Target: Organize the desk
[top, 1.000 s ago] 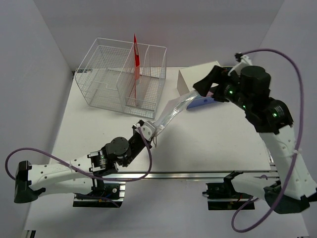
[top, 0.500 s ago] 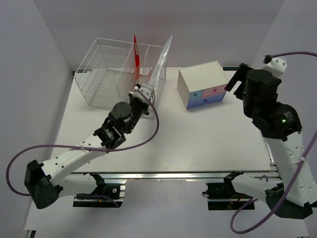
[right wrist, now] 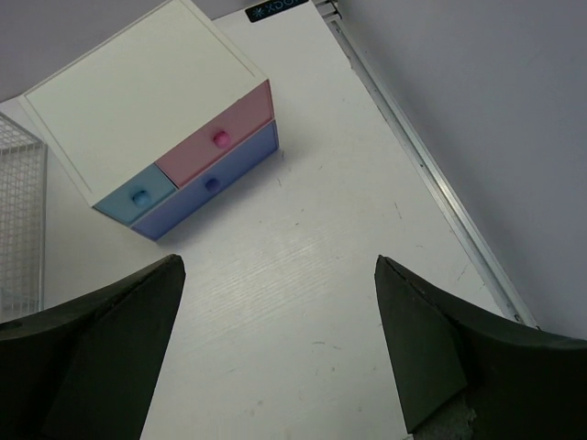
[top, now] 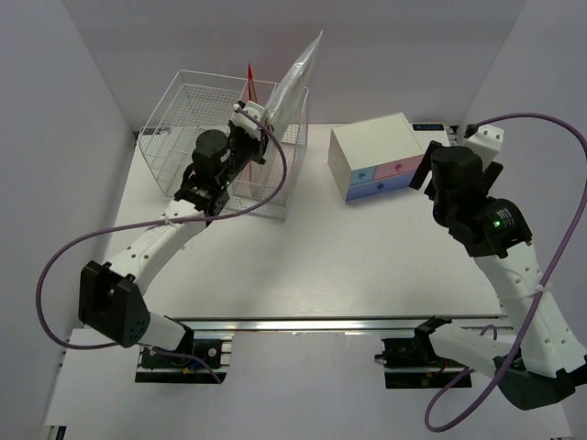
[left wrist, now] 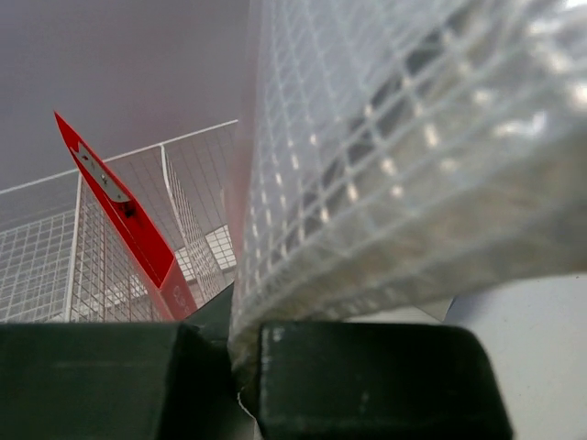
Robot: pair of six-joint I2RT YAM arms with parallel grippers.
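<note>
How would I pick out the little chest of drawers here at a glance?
Start with the big white desk. At its far right, right of the wire basket, sits a small white drawer box. Only it has coloured fronts: pink, light blue and violet drawers with tiny knobs.

1. The bench [top: 367, 266] was plain white.
2. The wire basket [top: 188, 128] was a white grid of fine squares.
3. The pouch [left wrist: 394, 156] was clear, crossed by a white mesh check.
4. The folder [left wrist: 128, 229] was bright red, with a small grey label.
5. The drawer box [right wrist: 138, 101] had a cream-white shell and pink, light blue and violet-blue drawers.
6. The left arm [top: 151, 252] and right arm [top: 527, 284] were white with black joints and purple cables [top: 527, 116].
7. The left end effector [left wrist: 243, 371] and right end effector [right wrist: 277, 275] were black.
</note>
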